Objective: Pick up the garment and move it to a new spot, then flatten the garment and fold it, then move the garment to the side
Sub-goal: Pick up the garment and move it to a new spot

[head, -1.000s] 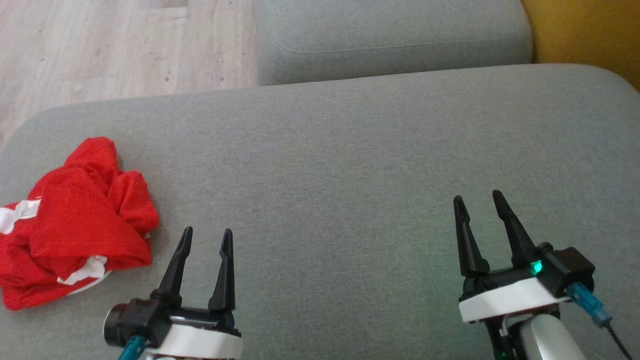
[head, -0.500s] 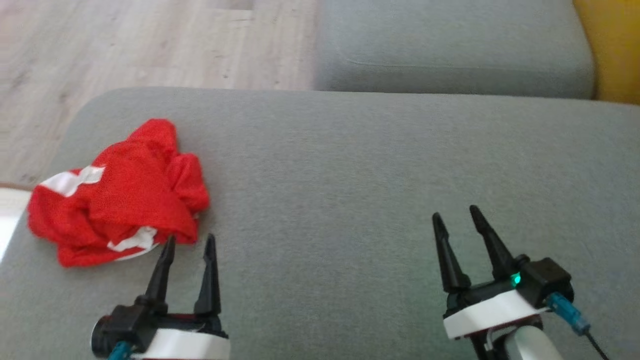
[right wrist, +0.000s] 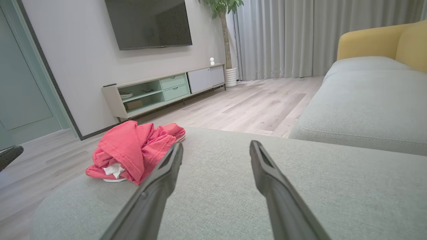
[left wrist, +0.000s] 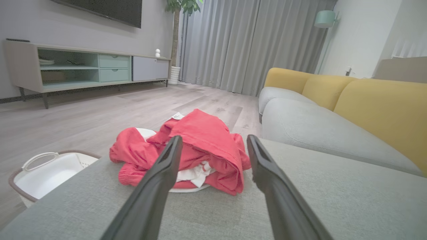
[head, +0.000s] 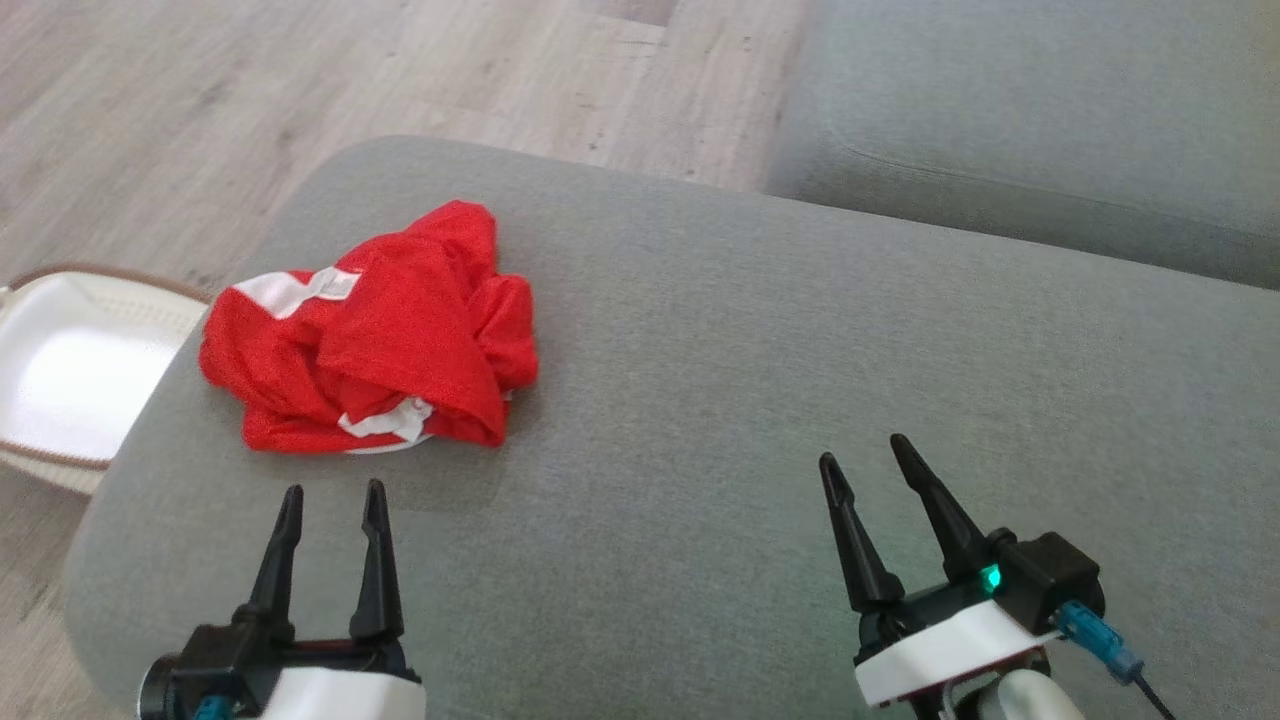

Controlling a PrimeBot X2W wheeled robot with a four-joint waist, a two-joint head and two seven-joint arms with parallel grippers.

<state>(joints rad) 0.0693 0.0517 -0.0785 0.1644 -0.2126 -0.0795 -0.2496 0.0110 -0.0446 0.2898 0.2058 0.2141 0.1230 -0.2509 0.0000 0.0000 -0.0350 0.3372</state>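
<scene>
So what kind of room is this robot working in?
Most likely a home living room: a grey and yellow sofa, a wall-mounted television above a low media cabinet, and a white laundry basket on the wood floor.

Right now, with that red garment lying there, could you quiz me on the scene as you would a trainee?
1. Which is nearer the garment: A, the left claw, or B, the right claw?
2. True or false: one claw grips the garment.
3. Fill in: beside the cushion stands a white ____.
Key: 1 A. 2 False; both claws are open and clear of it. 3 basket.
</scene>
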